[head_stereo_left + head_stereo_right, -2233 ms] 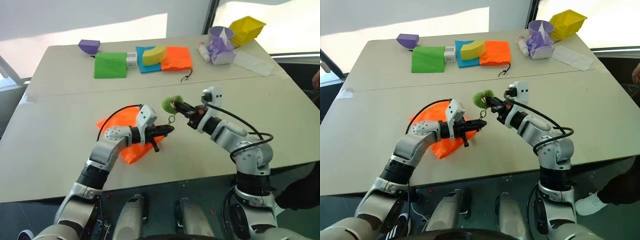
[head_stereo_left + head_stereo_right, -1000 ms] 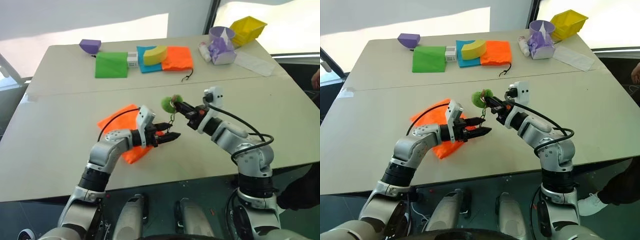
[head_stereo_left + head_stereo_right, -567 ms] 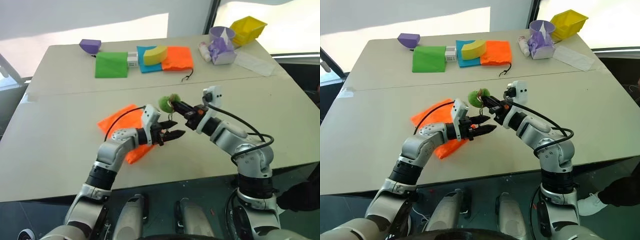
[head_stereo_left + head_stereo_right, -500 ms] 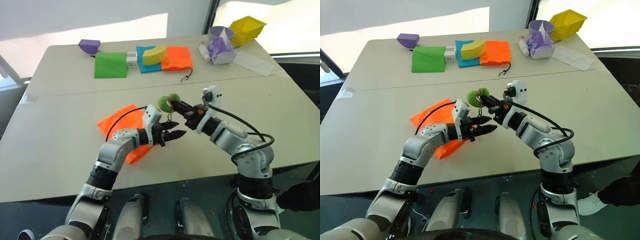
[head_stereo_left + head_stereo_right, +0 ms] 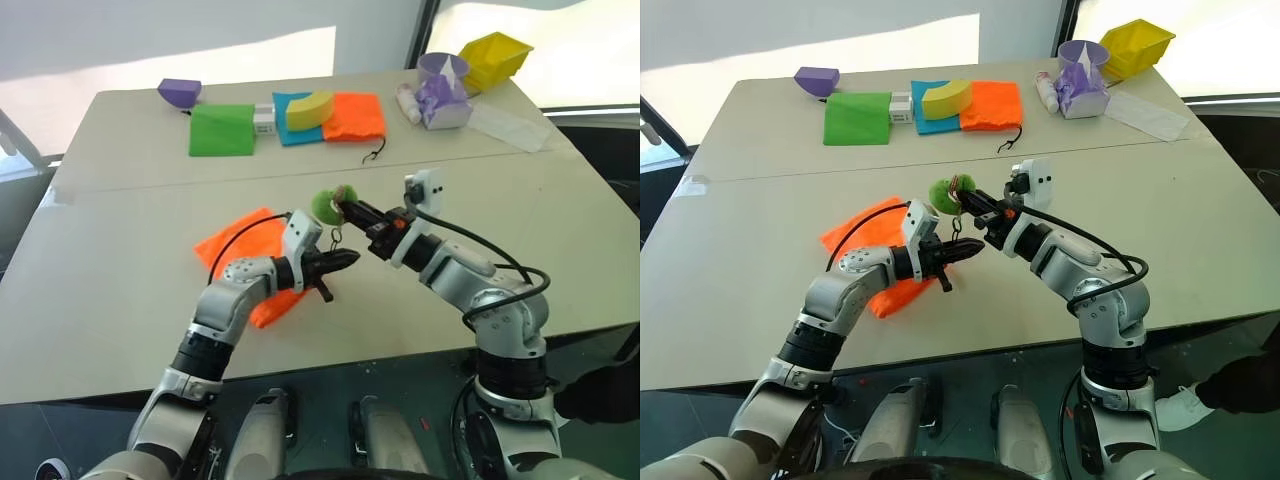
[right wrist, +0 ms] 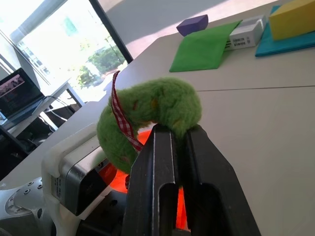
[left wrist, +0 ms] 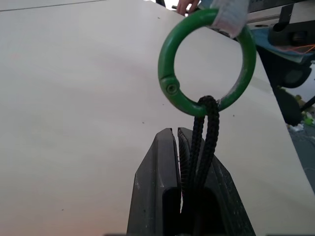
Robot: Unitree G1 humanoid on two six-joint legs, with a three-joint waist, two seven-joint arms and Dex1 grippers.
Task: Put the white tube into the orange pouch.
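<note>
Orange pouch (image 5: 247, 262): laid flat on the table (image 5: 120, 290), left of frame centre, partly covered by the left arm. Its black cord (image 7: 202, 132) is pinched between the closed fingers of the left gripper (image 5: 348, 261), just below a smooth green ring (image 7: 206, 61). The fuzzy green ring (image 6: 147, 115), trimmed with a red-checked ribbon, is clamped in the closed right gripper (image 5: 345, 208), held above the table at frame centre.

White tube (image 5: 406, 102): a white tube-like item is seen lying at the upper right of the frame beside a purple box (image 5: 441, 98); its print cannot be made out.

Also recorded along the far edge: green pouch (image 5: 221, 130), second orange pouch (image 5: 354, 117), yellow bin (image 5: 494, 57).
</note>
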